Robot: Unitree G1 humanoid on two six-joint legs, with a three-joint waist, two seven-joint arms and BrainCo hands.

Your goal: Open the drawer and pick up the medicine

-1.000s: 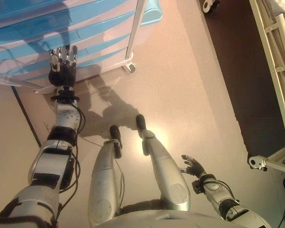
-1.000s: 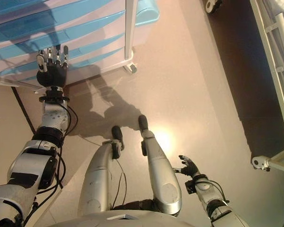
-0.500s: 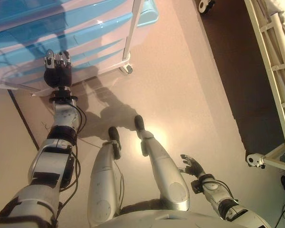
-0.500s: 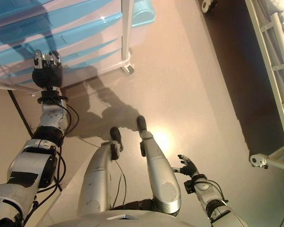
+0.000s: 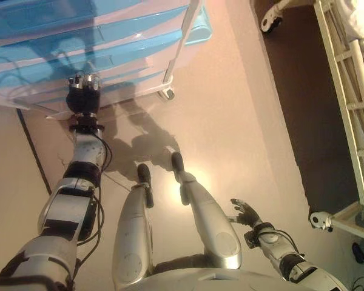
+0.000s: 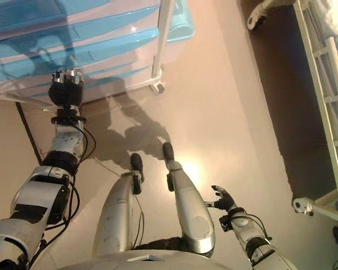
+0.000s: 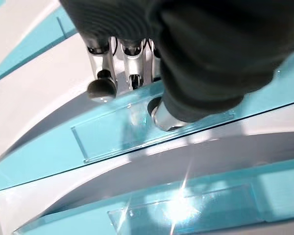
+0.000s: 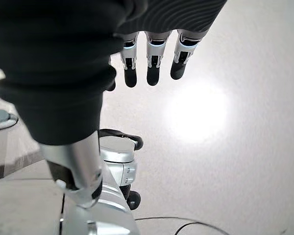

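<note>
A white cabinet [image 5: 183, 36] with several white drawers with blue front edges [image 5: 127, 36] stands at the far left. My left hand [image 5: 83, 94] is at the front of one of the lower drawers. In the left wrist view its fingers [image 7: 102, 73] are curled down onto the clear handle plate [image 7: 137, 132] of that drawer, with the thumb [image 7: 162, 116] against the plate. The drawers look closed. No medicine shows in any view. My right hand [image 5: 246, 213] hangs low at my right side, open and empty, its fingers [image 8: 152, 63] straight above the floor.
The cabinet stands on small casters [image 5: 167, 94]. A white bed frame [image 5: 346, 103] on wheels [image 5: 320, 219] runs along the right side, over a dark floor strip [image 5: 291, 91]. Pale floor lies between the cabinet and the bed.
My left hand's fingers have curled from straight to hooked on the drawer's handle. The whole picture has shifted, so the camera has moved. The right hand has stayed in place.
</note>
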